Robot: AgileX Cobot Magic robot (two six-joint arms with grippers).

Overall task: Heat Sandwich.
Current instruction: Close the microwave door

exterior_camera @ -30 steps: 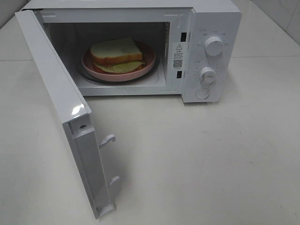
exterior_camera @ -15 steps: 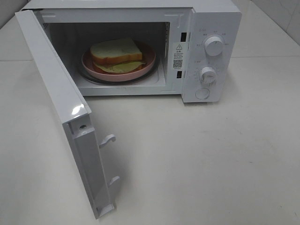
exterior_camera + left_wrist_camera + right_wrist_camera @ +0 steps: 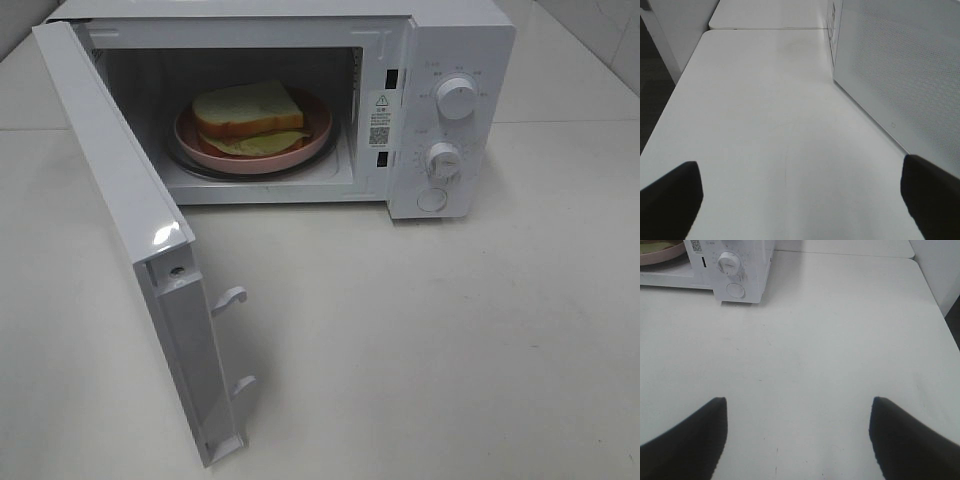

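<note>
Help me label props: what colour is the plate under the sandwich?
The plate is pink; the exterior high view shows it best.

One sandwich (image 3: 247, 108), one plate (image 3: 252, 163), one microwave (image 3: 488, 150)

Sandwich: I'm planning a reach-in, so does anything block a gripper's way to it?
Nothing visible does. The door stands wide open, and the sandwich lies on its plate inside the microwave.
</note>
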